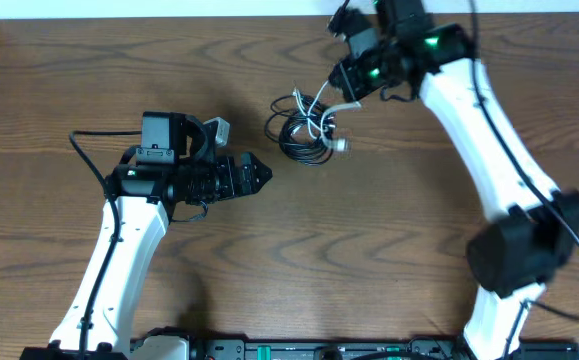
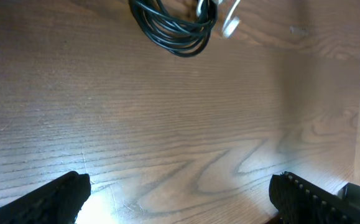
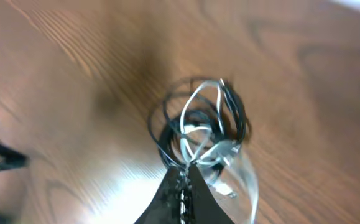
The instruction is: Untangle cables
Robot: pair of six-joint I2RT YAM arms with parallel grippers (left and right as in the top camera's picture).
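Note:
A tangle of cables point(image 1: 301, 135) lies on the wooden table in the overhead view: black coils with a thin white cable point(image 1: 321, 105) looped through them. My right gripper point(image 1: 349, 88) is at the tangle's upper right, shut on the white cable. In the right wrist view its jaws point(image 3: 187, 167) pinch the white cable point(image 3: 198, 99) at their tips, with the black coils point(image 3: 166, 132) just beyond. My left gripper point(image 1: 264, 177) stands open below and left of the tangle, apart from it. The left wrist view shows the black coil point(image 2: 173, 31) far ahead of the wide jaws point(image 2: 180, 186).
The table's far edge point(image 1: 169, 10) runs along the top, close behind the right gripper. A thick black wire point(image 1: 81, 148) loops off the left arm. Bare wood lies between the left gripper and the tangle.

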